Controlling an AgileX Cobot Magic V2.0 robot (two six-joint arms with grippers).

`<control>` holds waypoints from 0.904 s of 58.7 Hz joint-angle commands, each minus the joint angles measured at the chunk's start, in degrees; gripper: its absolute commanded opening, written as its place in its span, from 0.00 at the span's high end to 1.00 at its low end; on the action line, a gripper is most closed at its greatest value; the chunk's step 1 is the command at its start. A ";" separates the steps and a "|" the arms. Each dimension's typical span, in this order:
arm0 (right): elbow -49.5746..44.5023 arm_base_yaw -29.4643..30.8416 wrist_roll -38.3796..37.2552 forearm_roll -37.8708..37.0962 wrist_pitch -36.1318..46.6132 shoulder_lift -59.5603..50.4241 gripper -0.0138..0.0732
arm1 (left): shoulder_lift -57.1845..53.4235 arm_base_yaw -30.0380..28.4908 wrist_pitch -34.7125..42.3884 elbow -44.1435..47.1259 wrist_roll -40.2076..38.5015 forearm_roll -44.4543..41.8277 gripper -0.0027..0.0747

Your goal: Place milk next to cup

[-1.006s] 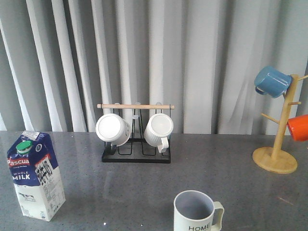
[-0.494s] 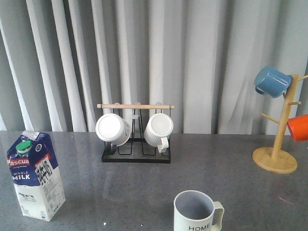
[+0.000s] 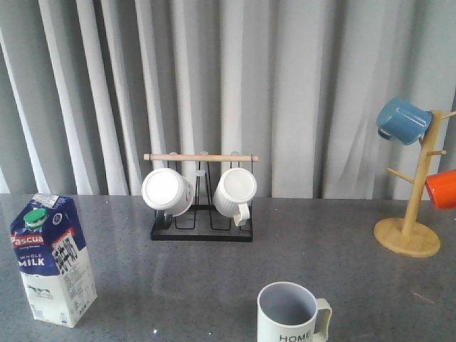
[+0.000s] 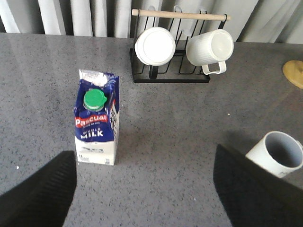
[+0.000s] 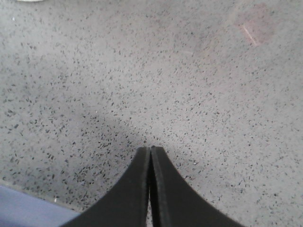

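Observation:
The milk (image 3: 51,260) is a blue and white carton with a green cap, upright at the front left of the grey table. It also shows in the left wrist view (image 4: 96,124). The cup (image 3: 288,313), pale with "HOME" lettering, stands at the front centre and also shows in the left wrist view (image 4: 276,154). My left gripper (image 4: 144,187) is open wide and empty, above the table between milk and cup, short of both. My right gripper (image 5: 150,150) is shut on nothing over bare table. Neither gripper shows in the front view.
A black rack with a wooden bar (image 3: 201,214) holds two white mugs at the back centre. A wooden mug tree (image 3: 410,221) at the right carries a blue mug (image 3: 402,121) and an orange mug (image 3: 442,189). Curtains hang behind the table.

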State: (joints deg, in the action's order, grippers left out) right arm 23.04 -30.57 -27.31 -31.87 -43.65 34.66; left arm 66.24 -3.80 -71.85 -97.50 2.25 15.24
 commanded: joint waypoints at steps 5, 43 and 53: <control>1.45 -0.02 -0.05 -1.98 1.62 -2.84 0.85 | 8.09 -0.07 0.08 -10.48 0.12 0.61 0.22; 1.45 -0.02 0.01 -2.03 0.40 -4.36 0.85 | 22.93 -0.07 0.08 -13.55 6.99 0.02 0.22; 1.45 -0.02 0.01 -2.03 0.35 -4.36 0.85 | 25.10 -0.07 0.08 -13.55 8.76 -1.38 0.22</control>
State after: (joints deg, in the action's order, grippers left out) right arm 23.04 -30.57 -27.36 -31.87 -45.43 30.14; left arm 92.27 -3.80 -72.98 -109.44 9.74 13.92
